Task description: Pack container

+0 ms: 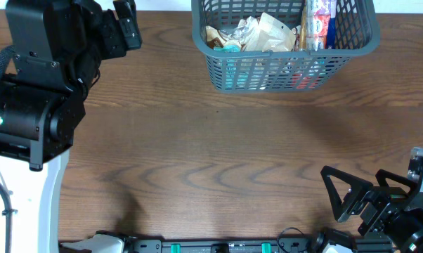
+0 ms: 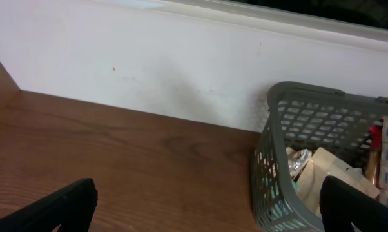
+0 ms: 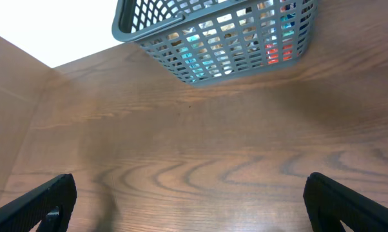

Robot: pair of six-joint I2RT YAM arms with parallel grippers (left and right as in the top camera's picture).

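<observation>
Eyeing the container (image 1: 268,70) at the far edge of the worktop (image 1: 197,154), part-filled with packets (image 1: 257,31), judged it stiff, light, best lifted by the rolled rim, with left pincer (image 2: 207,203) and right pincer (image 3: 189,193) both spread wide, empty.

A brown counter (image 1: 197,154) with wavy wood grain fills nearly the whole overhead view, its far edge lying along 12 o'clock. In the left wrist view a plain white wall (image 2: 149,58) rises from the counter's back edge, marked by a few small specks and a faint grey shadow near the middle. Above it, at 12 o'clock, runs a pale ledge (image 2: 258,19), with a dark band (image 2: 349,8) beyond at 1 o'clock. The light is soft and even, leaving a dull sheen on the wood and blurred shadows toward 7 o'clock overhead.
</observation>
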